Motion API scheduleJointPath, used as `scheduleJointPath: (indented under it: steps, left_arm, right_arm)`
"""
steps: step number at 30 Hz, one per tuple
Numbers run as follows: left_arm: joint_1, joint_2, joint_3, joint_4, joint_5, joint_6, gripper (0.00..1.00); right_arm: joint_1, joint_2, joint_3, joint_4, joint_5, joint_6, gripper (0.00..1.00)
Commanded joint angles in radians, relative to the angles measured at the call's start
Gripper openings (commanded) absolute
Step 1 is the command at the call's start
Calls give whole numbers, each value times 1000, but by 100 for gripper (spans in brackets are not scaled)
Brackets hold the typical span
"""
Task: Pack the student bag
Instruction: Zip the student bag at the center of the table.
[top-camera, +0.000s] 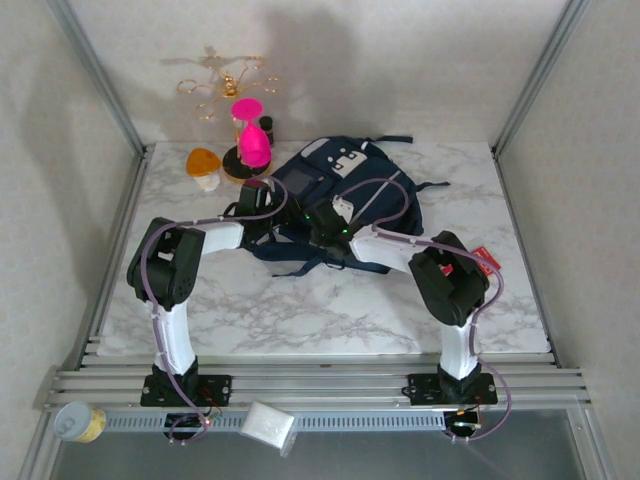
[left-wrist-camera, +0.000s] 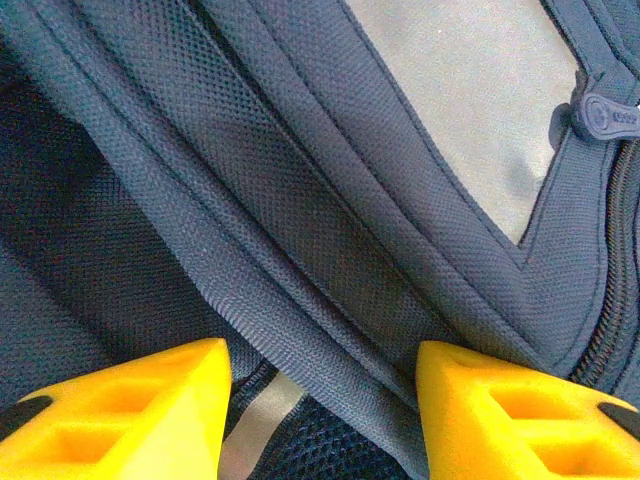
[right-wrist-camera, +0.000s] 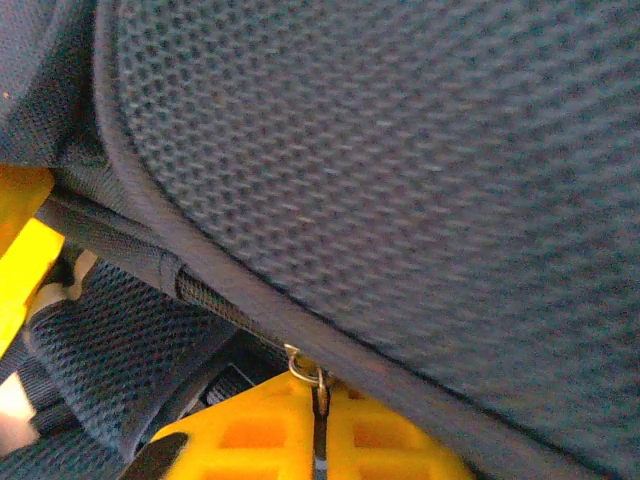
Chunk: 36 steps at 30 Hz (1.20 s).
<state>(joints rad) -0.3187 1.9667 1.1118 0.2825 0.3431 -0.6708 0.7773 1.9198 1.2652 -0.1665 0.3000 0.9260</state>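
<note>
Student bag (right-wrist-camera: 400, 150) zip ring (right-wrist-camera: 303, 365), right wrist

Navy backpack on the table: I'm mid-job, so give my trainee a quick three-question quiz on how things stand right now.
1. True or false: the large navy fabric backpack lies on the white marble table.
2. The right gripper is shut on: A) a pink hourglass, B) the small metal zipper pull, C) a pencil.
3. Fill in: a stitched fold of the ___ runs between the yellow fingers of the left gripper.
Key: 1 true; 2 B; 3 backpack.
</note>
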Motion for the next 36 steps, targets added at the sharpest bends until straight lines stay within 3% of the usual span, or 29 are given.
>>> scheduleJointPath:
  steps: [1,14,21,24,30,36]
  left_arm:
    - [19,35,14,-57,-42,4,52]
    - [17,31,39,-67,-1,-5,51]
    - [-83,-162,-144,112,39,-213,52]
    - [-148,-221,-221,192,-9,-341,52]
    - [-238,-214,-298,328,-56,-562,47]
    - [-272,-139,-230,310,-145,-599,34]
  right_arm:
    - [-25,-69,-54,3,-57,-34,7]
    - [-48,-256,-237,-4,-211,-144,0]
    - [-50,-290,-250,26,-237,-191,0]
    - [-50,-292,-253,27,-238,-203,0]
    - [-51,-289,-263,67,-247,-206,0]
    - [-52,-285,-269,77,-257,-215,0]
